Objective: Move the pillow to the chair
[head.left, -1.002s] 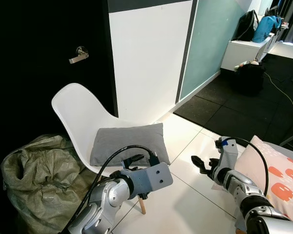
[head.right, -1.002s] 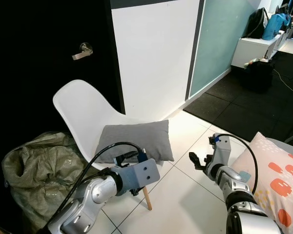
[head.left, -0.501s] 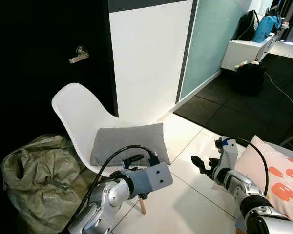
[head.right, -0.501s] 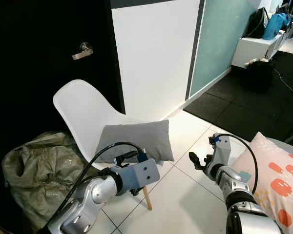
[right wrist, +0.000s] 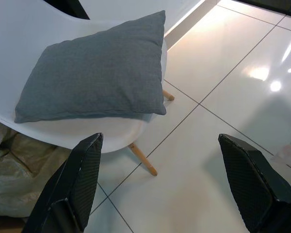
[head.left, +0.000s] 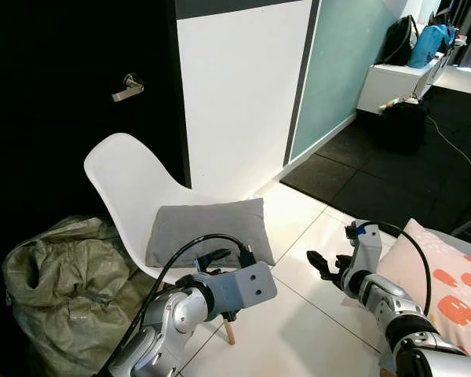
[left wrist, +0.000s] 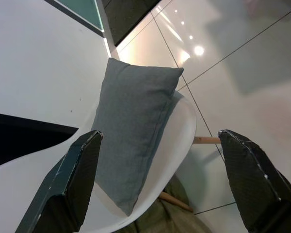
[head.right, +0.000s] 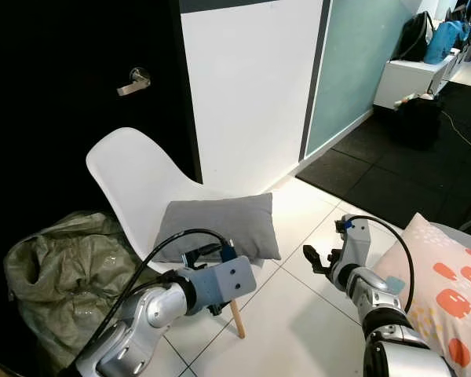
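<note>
Pillow (head.left: 206, 230) rests on chair (head.left: 125, 184) | left gripper (left wrist: 160, 184), right gripper (right wrist: 160, 182) spread, empty | I'd back both away slowly, clear.

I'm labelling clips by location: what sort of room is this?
Probably a home or studio hallway: glossy white floor tiles, a black door with a lever handle, and a white chair holding a grey pillow.

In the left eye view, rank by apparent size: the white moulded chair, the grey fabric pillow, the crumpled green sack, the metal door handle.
1. white moulded chair and crumpled green sack: look alike in size, and the sack sits nearer, so unranked
2. grey fabric pillow
3. metal door handle
</note>
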{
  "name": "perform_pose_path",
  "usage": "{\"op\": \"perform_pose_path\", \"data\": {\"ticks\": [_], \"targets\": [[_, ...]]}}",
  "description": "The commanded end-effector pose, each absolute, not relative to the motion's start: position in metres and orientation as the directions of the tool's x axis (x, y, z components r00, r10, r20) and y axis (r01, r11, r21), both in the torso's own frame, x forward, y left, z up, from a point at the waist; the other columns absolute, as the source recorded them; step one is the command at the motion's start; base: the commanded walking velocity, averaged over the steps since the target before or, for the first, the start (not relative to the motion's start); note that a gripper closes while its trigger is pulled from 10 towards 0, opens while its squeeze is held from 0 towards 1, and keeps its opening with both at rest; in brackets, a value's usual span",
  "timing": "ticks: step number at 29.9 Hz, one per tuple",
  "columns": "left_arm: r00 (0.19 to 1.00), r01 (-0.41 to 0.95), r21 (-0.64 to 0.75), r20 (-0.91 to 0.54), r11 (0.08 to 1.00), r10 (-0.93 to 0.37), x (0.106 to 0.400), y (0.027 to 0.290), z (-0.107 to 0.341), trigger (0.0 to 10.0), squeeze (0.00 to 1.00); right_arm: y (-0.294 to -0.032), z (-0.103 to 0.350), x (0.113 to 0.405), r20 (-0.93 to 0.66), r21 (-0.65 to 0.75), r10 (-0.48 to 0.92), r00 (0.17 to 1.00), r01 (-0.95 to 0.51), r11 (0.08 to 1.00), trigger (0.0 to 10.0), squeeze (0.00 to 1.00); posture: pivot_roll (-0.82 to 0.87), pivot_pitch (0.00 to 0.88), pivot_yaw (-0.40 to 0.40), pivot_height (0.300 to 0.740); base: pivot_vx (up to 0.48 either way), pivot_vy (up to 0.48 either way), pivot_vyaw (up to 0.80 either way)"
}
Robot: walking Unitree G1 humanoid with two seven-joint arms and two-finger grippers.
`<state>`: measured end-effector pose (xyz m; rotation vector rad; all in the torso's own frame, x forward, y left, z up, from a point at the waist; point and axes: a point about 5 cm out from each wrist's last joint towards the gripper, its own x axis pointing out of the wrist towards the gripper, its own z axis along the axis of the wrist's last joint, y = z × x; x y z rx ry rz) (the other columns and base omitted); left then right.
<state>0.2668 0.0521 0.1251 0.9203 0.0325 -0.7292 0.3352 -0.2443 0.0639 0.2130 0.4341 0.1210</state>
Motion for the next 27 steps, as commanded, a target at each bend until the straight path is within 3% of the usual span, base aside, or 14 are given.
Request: {"op": "perform_pose_path", "data": {"ticks": [1, 27], "targets": [[0.764, 0.58, 0.727, -0.329, 0.368, -0.555, 0.2663, 0.053, 0.1263, 10.0, 0.0, -0.243, 0.0641, 0.3355, -0.401, 0.244, 0.168, 0.901, -0.072, 0.967, 10.0, 0.0, -0.18, 0.036, -0.004, 0.734, 0.0, 0.0, 0.0], [0.765, 0.579, 0.728, -0.329, 0.367, -0.554, 0.2664, 0.0522, 0.125, 10.0, 0.0, -0.2446, 0.0662, 0.3364, -0.399, 0.238, 0.167, 0.902, -0.074, 0.968, 10.0, 0.0, -0.18, 0.029, -0.004, 0.734, 0.0, 0.0, 0.0]]}}
